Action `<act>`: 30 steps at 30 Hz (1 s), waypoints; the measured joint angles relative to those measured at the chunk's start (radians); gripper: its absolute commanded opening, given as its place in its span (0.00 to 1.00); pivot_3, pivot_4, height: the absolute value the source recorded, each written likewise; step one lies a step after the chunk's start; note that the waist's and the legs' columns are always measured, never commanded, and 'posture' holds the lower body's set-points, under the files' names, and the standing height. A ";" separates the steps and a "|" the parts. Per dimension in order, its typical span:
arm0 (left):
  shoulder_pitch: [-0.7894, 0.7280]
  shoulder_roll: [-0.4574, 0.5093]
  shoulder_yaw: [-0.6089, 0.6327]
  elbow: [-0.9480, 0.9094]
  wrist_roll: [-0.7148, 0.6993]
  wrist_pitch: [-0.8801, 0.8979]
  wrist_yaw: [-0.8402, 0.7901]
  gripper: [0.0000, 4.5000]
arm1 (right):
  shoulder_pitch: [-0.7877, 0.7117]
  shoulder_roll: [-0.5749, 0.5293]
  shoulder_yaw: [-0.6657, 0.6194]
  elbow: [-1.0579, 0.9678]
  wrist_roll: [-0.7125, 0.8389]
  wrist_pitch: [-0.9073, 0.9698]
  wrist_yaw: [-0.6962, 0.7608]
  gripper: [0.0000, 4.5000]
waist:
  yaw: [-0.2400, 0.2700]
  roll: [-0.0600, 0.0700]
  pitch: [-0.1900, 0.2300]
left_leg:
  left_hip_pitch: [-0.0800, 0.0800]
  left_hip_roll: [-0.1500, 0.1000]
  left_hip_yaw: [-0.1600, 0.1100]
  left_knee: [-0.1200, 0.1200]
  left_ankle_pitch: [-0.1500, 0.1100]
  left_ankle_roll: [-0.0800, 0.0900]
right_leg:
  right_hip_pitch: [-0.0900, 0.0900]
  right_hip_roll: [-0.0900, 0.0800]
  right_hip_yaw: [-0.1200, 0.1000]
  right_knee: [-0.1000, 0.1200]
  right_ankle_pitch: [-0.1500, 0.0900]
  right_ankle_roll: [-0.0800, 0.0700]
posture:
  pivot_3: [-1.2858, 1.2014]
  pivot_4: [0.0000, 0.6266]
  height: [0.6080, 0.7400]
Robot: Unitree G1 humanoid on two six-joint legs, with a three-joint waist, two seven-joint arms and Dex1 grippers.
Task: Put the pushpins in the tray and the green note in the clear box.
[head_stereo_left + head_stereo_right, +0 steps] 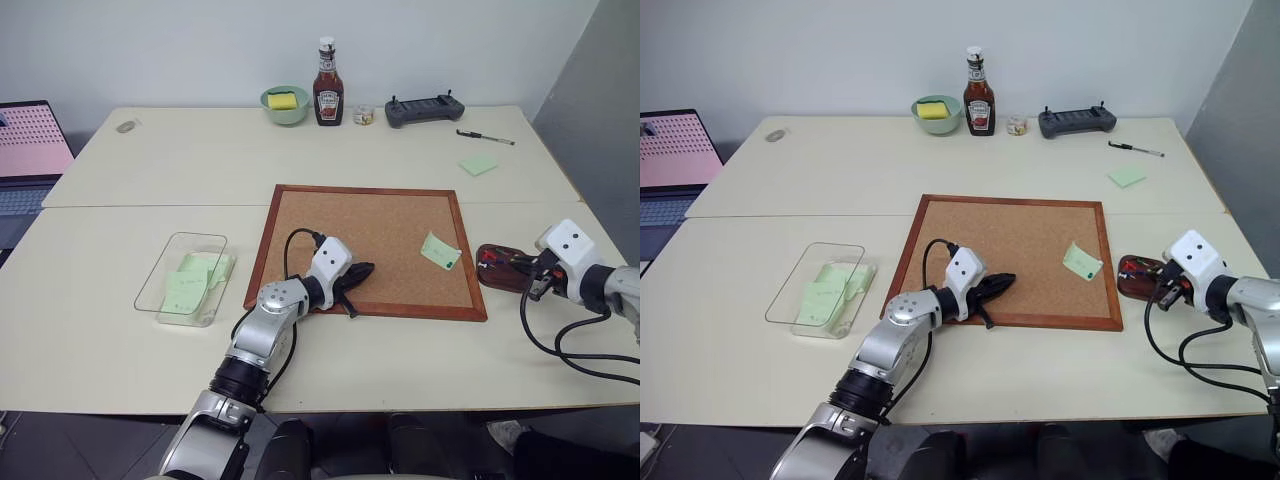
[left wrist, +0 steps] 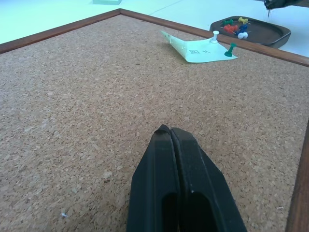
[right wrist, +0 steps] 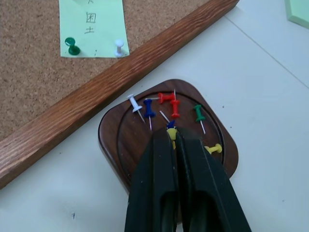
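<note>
**Right gripper over the tray with a pin; one note left on the board**

We see the tray (image 3: pixel 116 145) at the lower centre of the right wrist view, just off the corkboard's (image 1: pixel 380 240) frame, already holding red, blue, green, white and yellow pushpins (image 3: pixel 169 104). Our right gripper (image 3: pixel 174 133) hangs above it, closed, with a yellow pin pinched at its tips, presumably to drop it there. The green note (image 1: pixel 440 250) sits right of centre in the head view, fixed by a green pin (image 3: pixel 71 46) and a white pin (image 3: pixel 119 47). The clear box (image 1: pixel 150 285), lower left, already holds green slips. Our left gripper (image 2: pixel 171 137) rests shut and empty on the cork. The writing on the note is plain in the right wrist view, and the gripped pin is mostly hidden.
</note>
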 measured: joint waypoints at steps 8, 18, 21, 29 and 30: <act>-0.003 -0.001 -0.004 0.004 0.001 -0.004 0.002 0.00 | -0.001 0.008 0.032 0.047 -0.029 -0.020 -0.008 0.43 | 0.002 0.000 0.000 | 0.000 0.000 0.000 0.000 0.000 0.000 | 0.000 0.000 0.000 0.000 0.000 0.000 | 0.52 0.24 1.00; -0.003 0.000 -0.005 0.006 0.001 -0.007 0.003 0.00 | -0.014 0.028 -0.029 0.005 0.059 0.016 0.003 0.62 | 0.002 0.000 0.000 | 0.000 0.000 0.000 0.000 0.000 0.000 | 0.001 0.000 0.000 0.000 0.000 0.000 | 0.52 0.24 1.00; -0.007 -0.002 -0.005 0.013 0.001 -0.008 0.003 0.00 | -0.047 0.073 -0.031 -0.016 0.092 0.036 0.000 0.62 | 0.001 0.000 0.000 | 0.001 0.000 0.000 0.000 0.000 0.000 | 0.002 0.000 0.000 0.000 0.000 0.000 | 0.52 0.24 1.00; -0.014 -0.013 -0.007 0.024 0.002 -0.012 0.003 0.00 | -0.154 0.194 0.047 0.090 0.048 0.001 -0.082 0.62 | 0.002 0.000 0.000 | 0.001 -0.001 -0.001 0.000 0.000 0.000 | 0.001 0.000 0.000 0.000 0.000 0.000 | 0.52 0.24 1.00; -0.014 -0.013 -0.007 0.024 0.002 -0.012 0.003 0.00 | -0.162 0.199 0.057 0.105 0.040 -0.009 -0.082 0.62 | 0.003 0.000 0.000 | 0.001 -0.001 -0.001 0.000 0.000 0.000 | 0.001 0.000 0.000 0.000 0.000 0.000 | 0.52 0.24 1.00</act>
